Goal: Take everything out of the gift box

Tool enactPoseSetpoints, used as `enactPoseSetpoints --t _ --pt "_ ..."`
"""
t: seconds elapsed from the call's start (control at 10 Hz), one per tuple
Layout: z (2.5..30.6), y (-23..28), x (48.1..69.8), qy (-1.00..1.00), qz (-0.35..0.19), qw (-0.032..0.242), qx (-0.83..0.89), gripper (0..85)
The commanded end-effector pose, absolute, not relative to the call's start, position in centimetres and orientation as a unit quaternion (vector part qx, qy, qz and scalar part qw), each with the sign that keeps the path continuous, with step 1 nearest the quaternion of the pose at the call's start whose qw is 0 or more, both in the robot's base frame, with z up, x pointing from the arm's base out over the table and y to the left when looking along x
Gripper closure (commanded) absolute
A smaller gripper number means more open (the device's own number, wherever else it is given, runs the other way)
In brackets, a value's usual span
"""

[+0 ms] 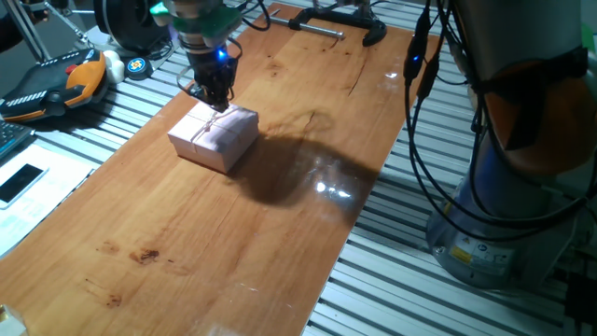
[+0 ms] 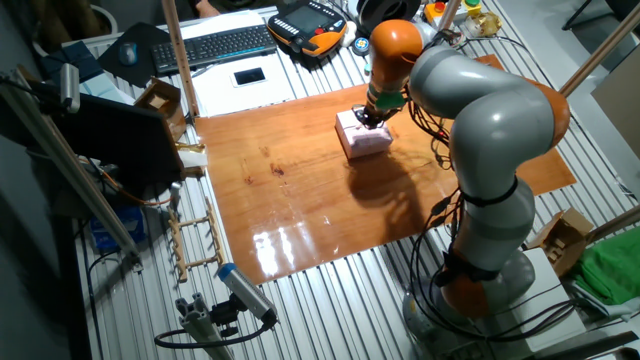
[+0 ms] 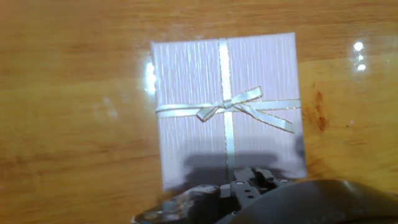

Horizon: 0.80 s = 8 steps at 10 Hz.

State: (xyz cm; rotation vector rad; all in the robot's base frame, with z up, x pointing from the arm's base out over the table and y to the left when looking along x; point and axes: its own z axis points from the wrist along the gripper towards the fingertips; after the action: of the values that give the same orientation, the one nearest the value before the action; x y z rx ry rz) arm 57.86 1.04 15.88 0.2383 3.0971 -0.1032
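Observation:
The gift box (image 1: 222, 152) stands on the far left part of the wooden table (image 1: 280, 233), closed by its flat pale-pink lid (image 3: 186, 93) with a cream string bow (image 3: 227, 109). Everything inside is hidden under that lid. My gripper (image 1: 215, 101) hangs straight over the lid, tips just above the bow, fingers drawn together with nothing between them. The other fixed view shows the box (image 2: 362, 142) under the gripper (image 2: 372, 117). In the hand view the gripper (image 3: 249, 180) sits dark at the bottom edge, over the lid's near side.
A black clamp (image 1: 331, 23) lies at the table's far end. An orange teach pendant (image 1: 61, 84) and a phone (image 1: 20, 182) rest on the slatted bench to the left. The arm's base (image 1: 504, 205) and cables stand off the right edge.

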Motion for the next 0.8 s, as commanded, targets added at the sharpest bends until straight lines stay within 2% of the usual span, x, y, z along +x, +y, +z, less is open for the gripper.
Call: enactPoseSetpoints --t 0.0,0.3,0.5,0.7 --pt "15.87 1.05 57.86 0.993 -0.025 0.010 0.118 84.0" --pt "15.87 1.05 57.86 0.955 -0.023 -0.014 0.297 84.0" --pt "15.87 1.05 57.86 0.922 -0.018 -0.014 0.386 84.0" --pt "15.87 1.05 57.86 0.883 -0.019 -0.003 0.470 84.0"
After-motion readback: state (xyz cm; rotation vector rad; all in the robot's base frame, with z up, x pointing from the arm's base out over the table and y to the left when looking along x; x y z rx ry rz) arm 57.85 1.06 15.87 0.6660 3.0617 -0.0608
